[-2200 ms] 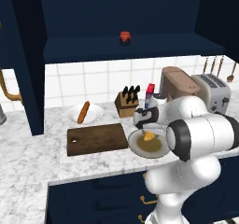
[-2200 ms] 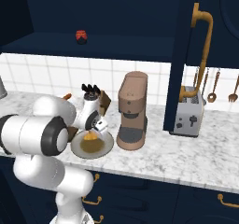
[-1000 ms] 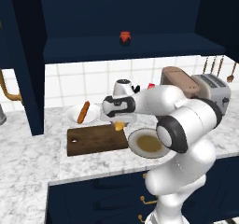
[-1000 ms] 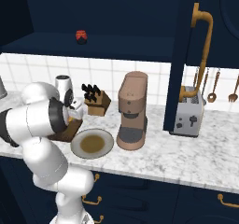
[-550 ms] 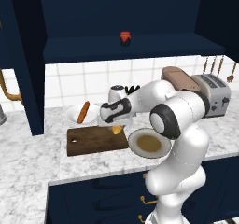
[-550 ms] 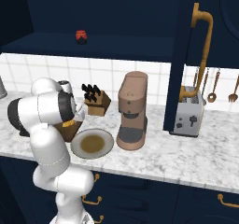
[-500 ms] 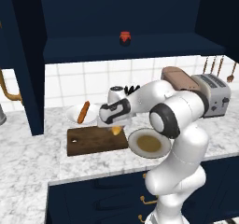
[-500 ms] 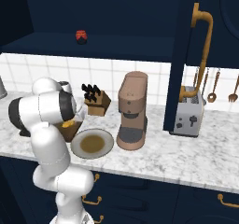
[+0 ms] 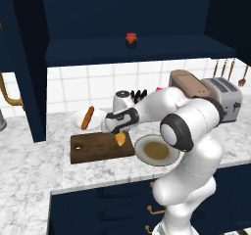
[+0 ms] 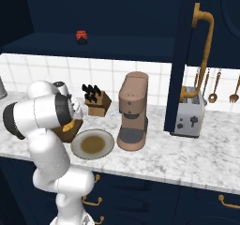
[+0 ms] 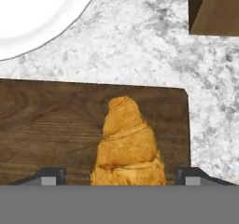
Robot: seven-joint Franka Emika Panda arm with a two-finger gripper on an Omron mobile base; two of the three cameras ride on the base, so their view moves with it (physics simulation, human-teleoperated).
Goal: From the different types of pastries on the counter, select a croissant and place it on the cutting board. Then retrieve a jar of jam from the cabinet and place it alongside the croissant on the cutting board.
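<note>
Now the gripper point(image 9: 119, 137) is low over the right end of the board point(image 9: 93, 148), and the croissant point(image 9: 119, 140) is between its two fingers. In the hand view the finger tips stand on both sides of the croissant point(image 11: 126, 143), one at the left and one at the right, with a small gap on each side, so I cannot tell if they press on it or if it is already free. The croissant is over the board point(image 11: 51, 125) near its right edge; whether it rests on the wood or is a little above it, I cannot tell. In the right base view the croissant point(image 10: 68, 125) shows as a yellow spot under the white arm, just over the board point(image 10: 70, 133). Just beside the board on its right is a round plate point(image 9: 156, 151) with a brownish middle, lying on the counter point(image 9: 29, 165). Behind the board there is a white plate point(image 9: 78, 115) that holds the long orange-brown pastry point(image 9: 88, 117). A knife block point(image 10: 96, 103) stands behind the arm near the tiled wall, and further to the right are a brown coffee machine point(image 10: 132, 111) and a grey toaster point(image 10: 190, 117). The jam jar point(image 9: 131, 39) stands on the open shelf of the dark blue cabinet point(image 9: 147, 13), well above the counter and well apart from the gripper.
</note>
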